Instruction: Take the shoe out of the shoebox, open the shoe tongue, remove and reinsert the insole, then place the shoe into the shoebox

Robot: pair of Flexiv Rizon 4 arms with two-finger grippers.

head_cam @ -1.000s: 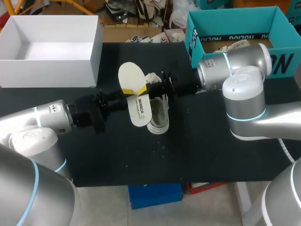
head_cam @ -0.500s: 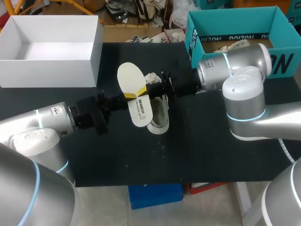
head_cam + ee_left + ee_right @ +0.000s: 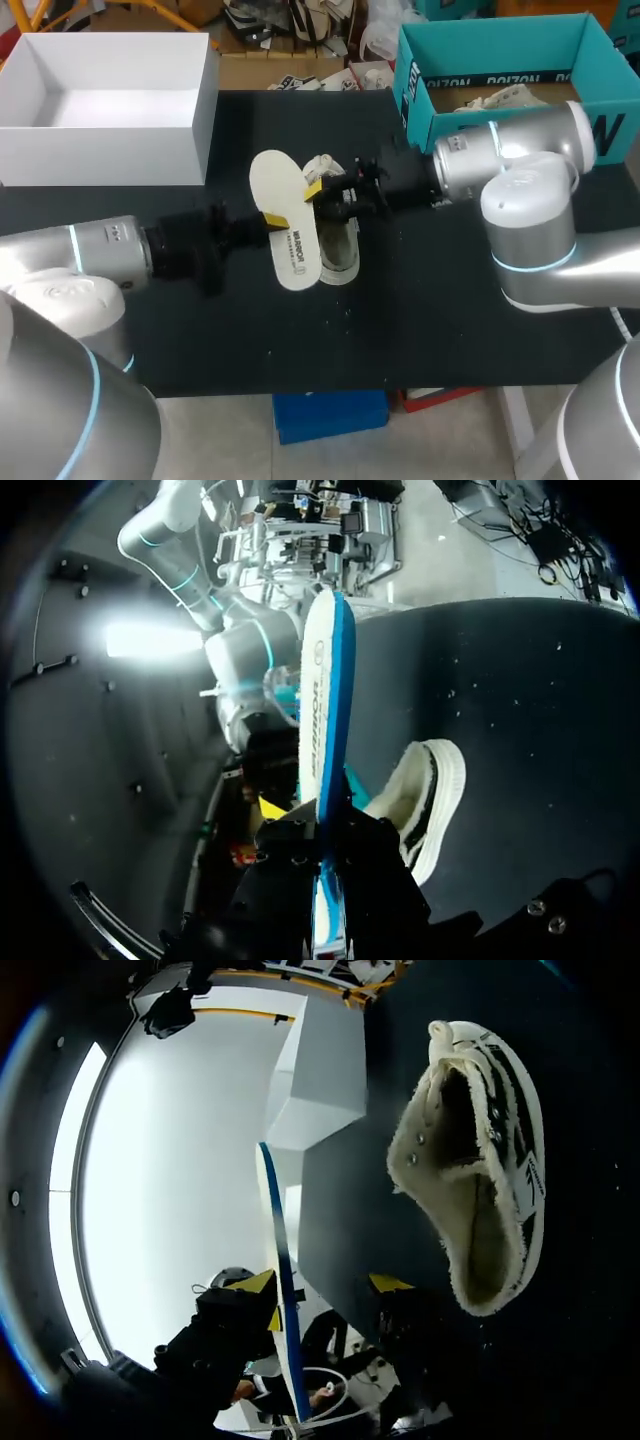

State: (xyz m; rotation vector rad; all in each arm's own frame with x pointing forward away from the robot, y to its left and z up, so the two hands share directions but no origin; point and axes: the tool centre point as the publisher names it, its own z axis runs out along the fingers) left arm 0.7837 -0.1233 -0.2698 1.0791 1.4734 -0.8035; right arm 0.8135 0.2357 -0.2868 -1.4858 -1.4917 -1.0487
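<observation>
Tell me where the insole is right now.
Head view, mid-table: the insole is held in the left end effector, just left of the shoe.

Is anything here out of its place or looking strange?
The insole is out of the shoe, clamped in the left gripper; the shoe stands upright on the table. Nothing looks damaged.

We are looking down on a black table [image 3: 450, 330], its matte tabletop stretching dark from the near edge to the far one. Small pale specks [image 3: 347, 311] are lying scattered toward the near edge, and soft light is falling evenly across the surface.
</observation>
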